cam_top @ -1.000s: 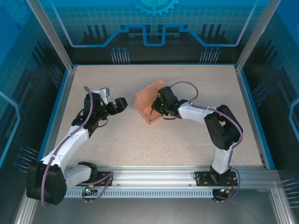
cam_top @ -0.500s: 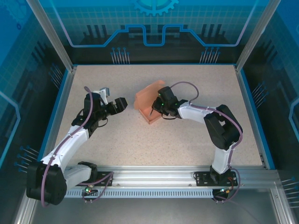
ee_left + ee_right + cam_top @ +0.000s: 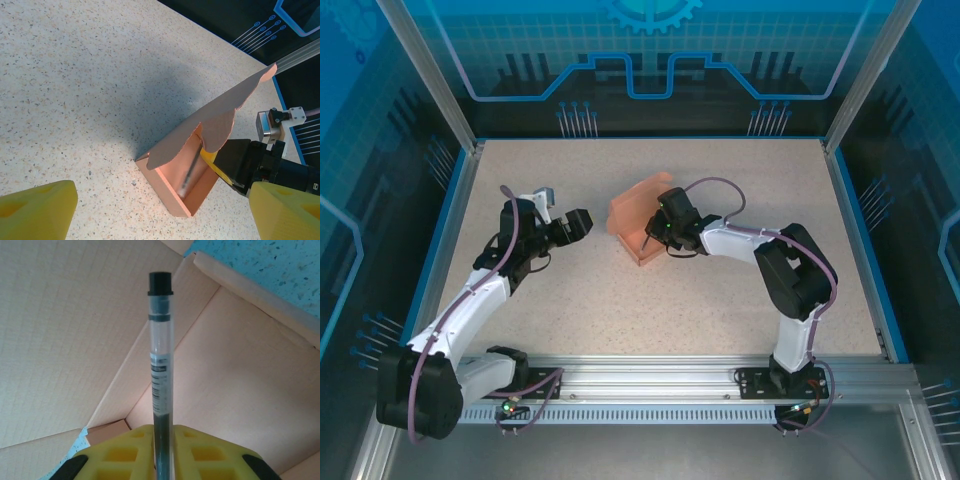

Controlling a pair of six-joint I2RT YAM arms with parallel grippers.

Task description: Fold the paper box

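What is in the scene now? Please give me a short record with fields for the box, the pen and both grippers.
paper box: partly folded, open, one flap raised, standing on the table
pen: points into the box, held by the right gripper
right gripper: at the box opening, closed on the pen
left gripper: open, holds nothing, to the left of the box and apart from it

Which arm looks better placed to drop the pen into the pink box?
Right: the right hand holds the pen with its tip inside the open box; the left hand hovers open, apart from it.
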